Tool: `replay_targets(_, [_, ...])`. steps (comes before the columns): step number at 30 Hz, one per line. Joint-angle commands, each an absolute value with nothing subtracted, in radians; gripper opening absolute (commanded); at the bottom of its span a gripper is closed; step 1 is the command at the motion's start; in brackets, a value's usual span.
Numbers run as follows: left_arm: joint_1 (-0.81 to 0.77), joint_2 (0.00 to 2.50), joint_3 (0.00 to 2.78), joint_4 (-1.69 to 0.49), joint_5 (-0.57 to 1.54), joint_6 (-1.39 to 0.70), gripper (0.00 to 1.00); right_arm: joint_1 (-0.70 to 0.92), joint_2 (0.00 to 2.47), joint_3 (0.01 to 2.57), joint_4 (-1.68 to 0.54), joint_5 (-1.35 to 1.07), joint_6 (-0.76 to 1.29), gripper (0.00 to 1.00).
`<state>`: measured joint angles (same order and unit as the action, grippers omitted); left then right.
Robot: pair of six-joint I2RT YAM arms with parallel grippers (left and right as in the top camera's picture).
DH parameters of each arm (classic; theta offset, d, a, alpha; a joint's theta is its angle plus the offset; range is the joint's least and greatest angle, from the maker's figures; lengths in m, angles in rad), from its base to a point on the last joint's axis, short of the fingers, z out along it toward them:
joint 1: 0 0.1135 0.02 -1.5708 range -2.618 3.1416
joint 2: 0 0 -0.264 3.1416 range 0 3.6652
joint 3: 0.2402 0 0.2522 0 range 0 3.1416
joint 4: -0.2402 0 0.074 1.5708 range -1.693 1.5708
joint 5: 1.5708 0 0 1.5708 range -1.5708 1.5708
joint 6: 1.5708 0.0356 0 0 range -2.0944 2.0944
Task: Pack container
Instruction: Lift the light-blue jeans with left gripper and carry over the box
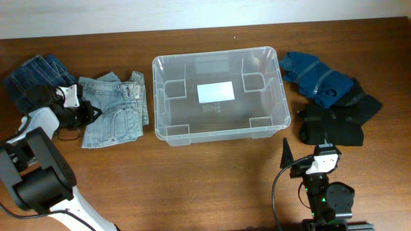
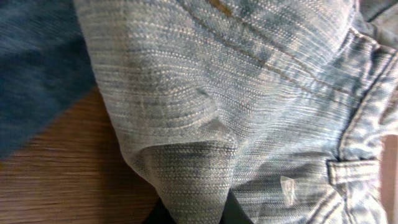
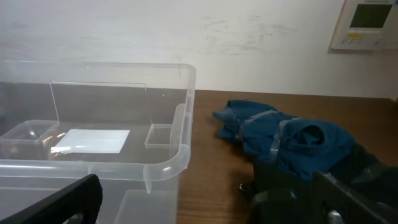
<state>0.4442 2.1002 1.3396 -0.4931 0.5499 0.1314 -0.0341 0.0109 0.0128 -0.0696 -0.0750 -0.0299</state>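
Note:
The container [image 1: 160, 122] is a large clear plastic bin with a white label on its base, standing empty at the table's middle. It also shows in the right wrist view [image 3: 168, 163]. A pair of light denim shorts [image 1: 119, 106] lies left of it. My left gripper [image 1: 88, 114] is at the shorts' left edge. In the left wrist view a fold of the light denim [image 2: 205, 93] rises between its dark fingers [image 2: 198, 210], which are shut on it. My right gripper [image 1: 307, 163] is open and empty near the front edge, right of the container [image 3: 205, 211].
A dark blue denim garment [image 1: 35, 77] lies at the far left. A blue garment [image 1: 318, 76] and a black garment [image 1: 334, 123] lie right of the container. They also show in the right wrist view, the blue one [image 3: 292, 140] in front of a white wall.

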Motion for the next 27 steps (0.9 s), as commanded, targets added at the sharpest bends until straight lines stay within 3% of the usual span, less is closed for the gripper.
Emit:
replay_targets(1, [0.421,2.134,1.382,-0.533,0.740,0.078,0.01,-0.041,0.003,0.006,-0.072,-0.070,-0.025,0.98])
replay_targets(7, [0.413,2.107,1.585,-0.714,0.913,0.015,0.01,-0.041,0.003,0.006,-0.072,-0.070,-0.025,0.98])
replay_targets(16, [0.364,2.051,2.006,-1.051,0.867,0.010,0.01,-0.041,0.003,0.006,-0.072,-0.070,-0.025,0.98])
replay_targets(27, [0.191,1.948,2.272,-1.137,0.868,-0.120,0.01,-0.041,0.003,0.006,-0.072,-0.070,-0.025,0.98])
